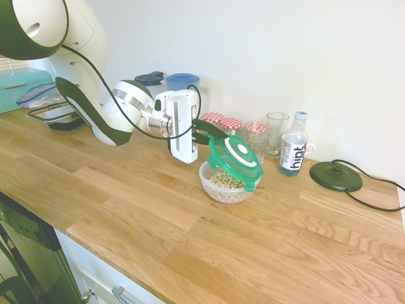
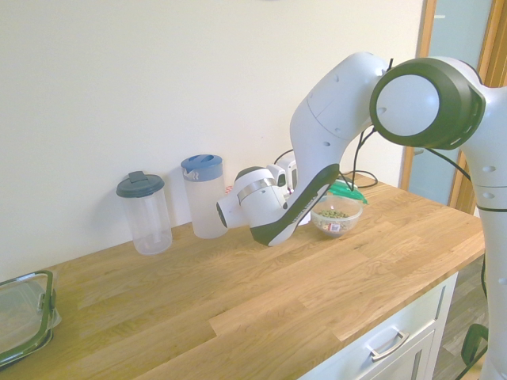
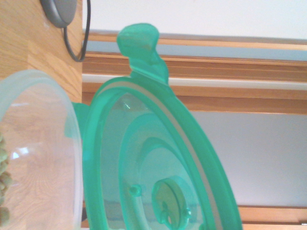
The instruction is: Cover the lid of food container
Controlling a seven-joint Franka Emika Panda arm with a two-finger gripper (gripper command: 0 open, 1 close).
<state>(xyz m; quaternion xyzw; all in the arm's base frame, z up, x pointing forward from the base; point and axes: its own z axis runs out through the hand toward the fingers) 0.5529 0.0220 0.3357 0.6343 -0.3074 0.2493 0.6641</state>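
The round green lid (image 1: 235, 157) with its white ring hangs tilted over the food container (image 1: 229, 183), a clear bowl of beige cereal rings on the wooden counter. Its lower edge reaches the bowl's rim. My gripper (image 1: 209, 132) is shut on the lid's upper left edge, coming in from the left. In the second exterior view my arm hides most of the lid (image 2: 348, 192), and the bowl (image 2: 336, 217) shows below it. Close up in the wrist view, the lid's underside (image 3: 158, 163) fills the picture beside the bowl's clear rim (image 3: 57, 143).
Behind the bowl stand jars with red checked lids (image 1: 222, 120), a glass (image 1: 276, 133) and a water bottle (image 1: 293, 152). A dark kettle base (image 1: 335, 176) with cord lies at right. Two blue-lidded jugs (image 2: 203, 196) stand at the wall; a rectangular container (image 2: 24, 317) sits at the counter's end.
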